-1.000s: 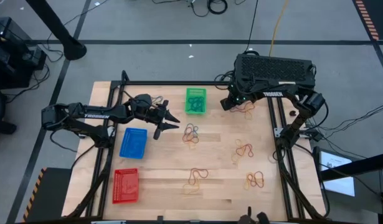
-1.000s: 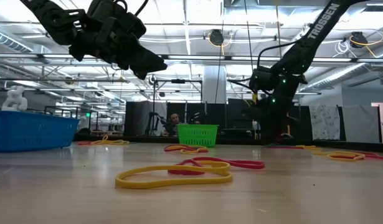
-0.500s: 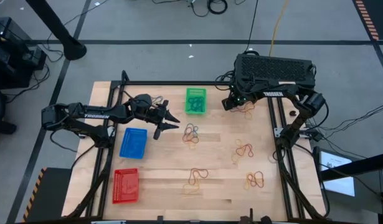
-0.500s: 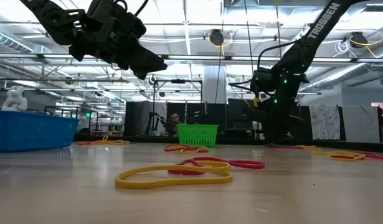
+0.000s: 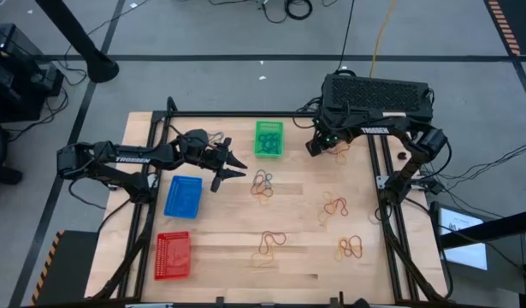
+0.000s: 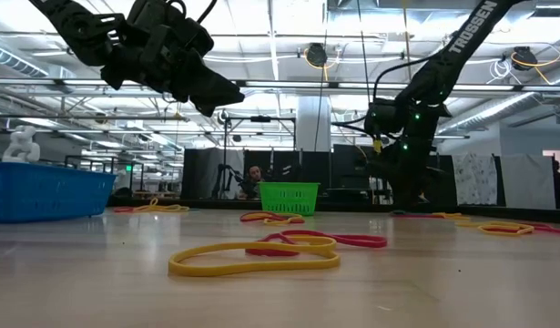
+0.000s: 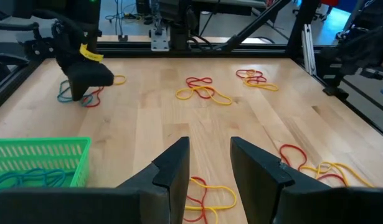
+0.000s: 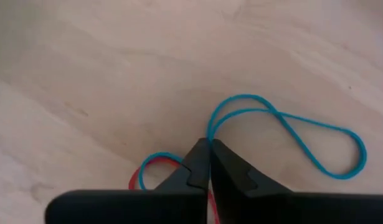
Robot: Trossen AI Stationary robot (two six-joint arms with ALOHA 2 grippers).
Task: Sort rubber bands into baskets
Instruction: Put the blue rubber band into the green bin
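Wooden table first, carrying all of it. Behind its far right corner, a large black box, no part of the sorting.

Next in size, the three baskets. Green basket at the middle of the far edge, already with some dark bands inside. Blue basket near the left edge, red basket at the near left corner; both seemingly empty, though hard to tell from above.

Then the arms. Left gripper hanging above the table between the blue and the green basket, fingers apart, nothing between them, only waiting. Right gripper down at the table near the far right corner, well right of the green basket. Slightly open one moment ago, now closed tight, tips pressed together right at the bend of a teal band. Apparently pinched there, with the rest of its loop lying flat on the wood and a red band touching the tips underneath.

Meaning for the task, as a judgement: grasp just made, lift and carry to a basket not yet begun. Risk of dragging the red band along too.

Smallest, the loose rubber bands: one tangle of red and yellow near the table centre, others toward the right edge and the near edge. Most of the sorting left to do.
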